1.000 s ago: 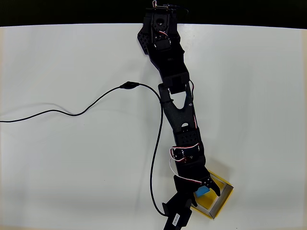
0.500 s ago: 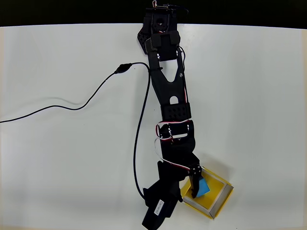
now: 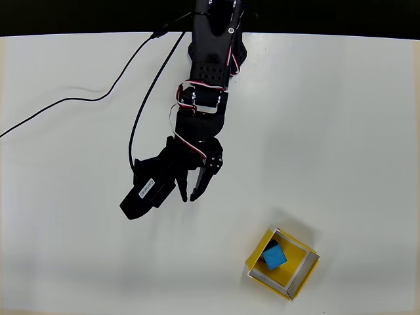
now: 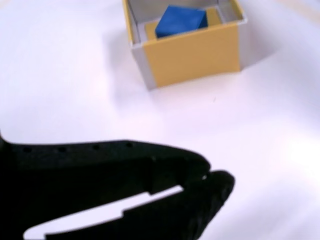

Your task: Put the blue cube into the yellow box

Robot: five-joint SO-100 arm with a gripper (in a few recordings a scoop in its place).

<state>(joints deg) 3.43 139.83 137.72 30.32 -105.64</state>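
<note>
Fingers (image 3: pixel 190 187) together at the tips and gripping nothing, hovering over bare table (image 3: pixel 341 131) left of centre; the blue cube (image 3: pixel 274 256) sits inside the yellow box (image 3: pixel 298 279) at the near right, well apart; the job looks done; best retreat high and clear of the box.

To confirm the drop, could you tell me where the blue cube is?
The blue cube sits inside the yellow box, overhead view's lower right.
</note>
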